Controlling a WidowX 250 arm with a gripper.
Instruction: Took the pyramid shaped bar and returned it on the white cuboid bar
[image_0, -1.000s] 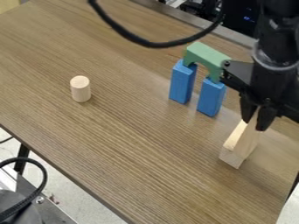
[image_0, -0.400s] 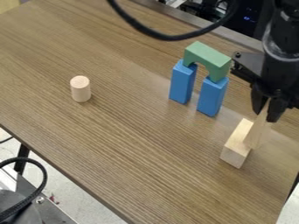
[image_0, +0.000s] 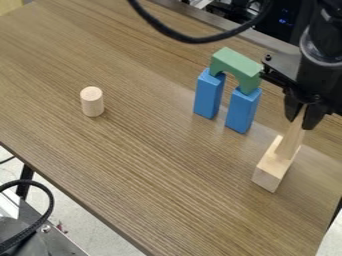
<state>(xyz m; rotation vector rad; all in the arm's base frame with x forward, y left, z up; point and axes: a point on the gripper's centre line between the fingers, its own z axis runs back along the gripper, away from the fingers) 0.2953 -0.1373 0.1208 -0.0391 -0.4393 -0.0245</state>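
The gripper hangs at the right side of the table, shut on the top of a pale wooden pyramid-shaped bar. That bar points down, its wider lower end over the far half of the pale cuboid bar. Whether the two touch, I cannot tell. The cuboid bar lies on the table with its near end face toward the camera.
Left of the gripper, two upright blue blocks carry a green arch close to the arm. A pale wooden cylinder stands at the left of the brown table. A black cable loops overhead.
The gripper first moved right with the pyramid-shaped bar, uncovering more of the cuboid bar and green arch, then came slightly back left. The cuboid bar and the blue blocks have stayed put.
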